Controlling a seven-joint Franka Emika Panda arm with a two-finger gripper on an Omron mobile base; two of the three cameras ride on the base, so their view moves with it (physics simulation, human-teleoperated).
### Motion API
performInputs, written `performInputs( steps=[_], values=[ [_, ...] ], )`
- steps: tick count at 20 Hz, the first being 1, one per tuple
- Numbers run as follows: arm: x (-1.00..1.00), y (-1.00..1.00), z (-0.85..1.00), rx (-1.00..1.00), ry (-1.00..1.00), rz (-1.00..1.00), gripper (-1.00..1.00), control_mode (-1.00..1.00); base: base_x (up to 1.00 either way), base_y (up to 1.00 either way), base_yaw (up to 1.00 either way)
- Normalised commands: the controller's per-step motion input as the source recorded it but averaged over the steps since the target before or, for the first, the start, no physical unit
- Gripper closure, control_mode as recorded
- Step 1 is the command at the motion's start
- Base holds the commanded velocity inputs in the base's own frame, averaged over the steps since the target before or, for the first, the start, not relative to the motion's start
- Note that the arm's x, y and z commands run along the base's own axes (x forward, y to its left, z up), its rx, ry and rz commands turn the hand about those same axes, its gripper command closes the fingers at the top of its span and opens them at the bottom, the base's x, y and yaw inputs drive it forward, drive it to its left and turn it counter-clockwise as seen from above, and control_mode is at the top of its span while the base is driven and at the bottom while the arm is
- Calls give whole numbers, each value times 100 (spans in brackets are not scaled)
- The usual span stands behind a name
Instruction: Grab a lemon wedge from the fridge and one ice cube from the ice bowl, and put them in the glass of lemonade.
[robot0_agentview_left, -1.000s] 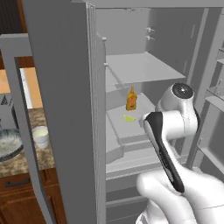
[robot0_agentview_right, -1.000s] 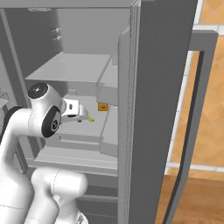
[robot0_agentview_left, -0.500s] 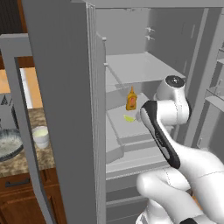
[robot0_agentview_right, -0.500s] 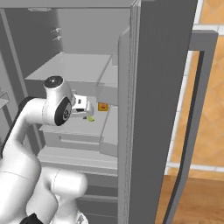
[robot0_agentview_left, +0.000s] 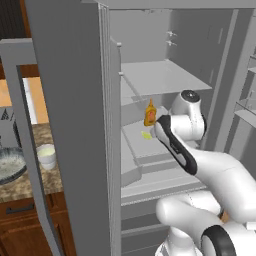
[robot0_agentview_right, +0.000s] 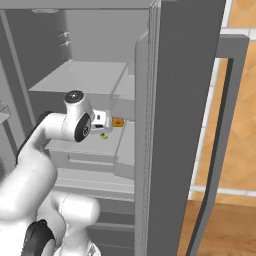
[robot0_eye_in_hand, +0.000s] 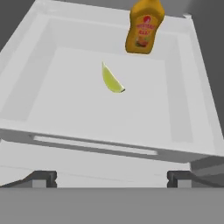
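While the gripper (robot0_eye_in_hand: 111, 179) hangs wide apart and empty, a bottle (robot0_eye_in_hand: 144, 26) stands behind the lemon wedge (robot0_eye_in_hand: 112, 80).

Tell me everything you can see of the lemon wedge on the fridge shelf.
The lemon wedge is a tiny pale yellow-green crescent, smooth and glossy-looking, with one pointed tip and a darker speck at the other end. It lies alone on the bare white floor of a walled tray inside the open fridge, apart from the orange-yellow bottle behind it. Nothing touches it but the tray; the gripper is short of it, open.

Pale yellow-green lemon wedge (robot0_eye_in_hand: 112, 80), orange-yellow bottle (robot0_eye_in_hand: 144, 27) with red label, grey fridge (robot0_agentview_left: 75, 100), blue-grey speckled ice bowl (robot0_agentview_left: 9, 167).
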Motion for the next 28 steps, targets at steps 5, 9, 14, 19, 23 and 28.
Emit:
performInputs(
  steps=[5, 9, 14, 19, 23, 28],
  values=[
    [53, 0, -50, 2, 1, 4, -100, -100, 0, 0, 0],
    [27, 0, -45, 2, 3, 8, -100, -100, 0, 0, 0],
    [31, 0, -14, 0, 9, 9, -100, -100, 0, 0, 0],
    [52, 0, 0, 0, 17, 2, -100, -100, 0, 0, 0],
    [34, 0, -3, 0, 3, 0, -100, -100, 0, 0, 0],
    [32, 0, -22, 0, 0, 1, -100, -100, 0, 0, 0]
  ],
)
